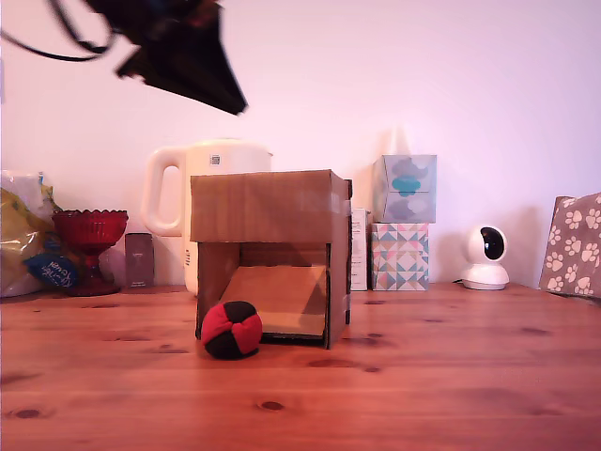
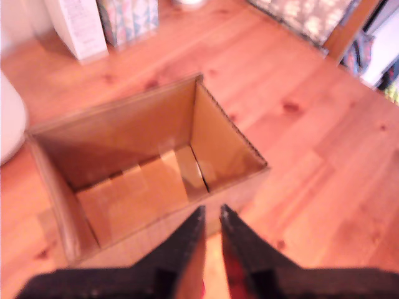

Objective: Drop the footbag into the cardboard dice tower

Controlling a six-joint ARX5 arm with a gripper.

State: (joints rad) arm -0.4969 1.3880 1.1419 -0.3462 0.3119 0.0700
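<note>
The footbag [image 1: 231, 329], a small red and black stitched ball, rests on the wooden table against the front left corner of the cardboard dice tower [image 1: 268, 207]. The tower's front cut-out shows its sloped ramp inside. My gripper [image 1: 233, 100] hangs high above, towards the exterior view's left, well clear of both. In the wrist view my gripper [image 2: 212, 212] points down at the near rim of the tower's open top [image 2: 124, 131]. Its dark fingers are almost together with only a thin slit between them, holding nothing.
A white kettle [image 1: 202, 178] stands behind the tower. A red glass goblet [image 1: 90, 235] and a bag are at the exterior view's left. Stacked tissue boxes [image 1: 402, 221], a small white camera [image 1: 485, 258] and a paw-print box [image 1: 573, 244] stand at the right.
</note>
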